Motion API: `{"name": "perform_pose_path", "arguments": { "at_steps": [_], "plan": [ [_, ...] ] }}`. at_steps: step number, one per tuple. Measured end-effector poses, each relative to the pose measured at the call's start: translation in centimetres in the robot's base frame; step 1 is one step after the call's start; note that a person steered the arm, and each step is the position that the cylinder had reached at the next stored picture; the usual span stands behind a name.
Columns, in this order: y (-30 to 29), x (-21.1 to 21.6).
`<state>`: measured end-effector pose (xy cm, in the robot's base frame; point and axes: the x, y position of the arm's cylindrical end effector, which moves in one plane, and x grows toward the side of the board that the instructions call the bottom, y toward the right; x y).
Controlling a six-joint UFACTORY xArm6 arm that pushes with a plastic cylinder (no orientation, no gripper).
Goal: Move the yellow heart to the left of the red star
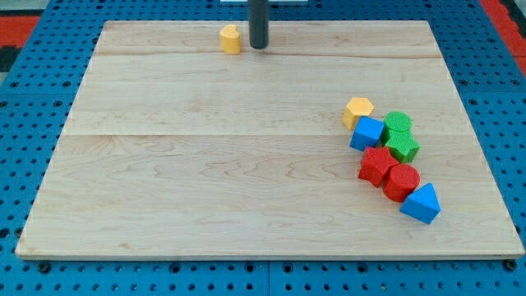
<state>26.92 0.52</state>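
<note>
The yellow heart (231, 39) lies near the view's top edge of the wooden board (205, 164), left of centre. My tip (259, 46) stands just to its right, a small gap away. The red star (377, 165) sits at the view's lower right, inside a cluster of blocks, far from the heart and the tip.
The cluster at the right holds a yellow hexagon (357, 110), a blue cube (367, 133), a green cylinder (398, 123), a green star (403, 145), a red cylinder (402, 182) and a blue triangle (422, 204). Blue pegboard surrounds the board.
</note>
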Motion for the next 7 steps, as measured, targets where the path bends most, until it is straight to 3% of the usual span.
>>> {"name": "perform_pose_path", "arguments": {
  "at_steps": [1,2,4,6,7],
  "plan": [
    [1.3,-5.4],
    [-4.0,-7.7],
    [-7.6,-1.7],
    [-3.3,10.1],
    [-3.0,11.5]
  ]
}}
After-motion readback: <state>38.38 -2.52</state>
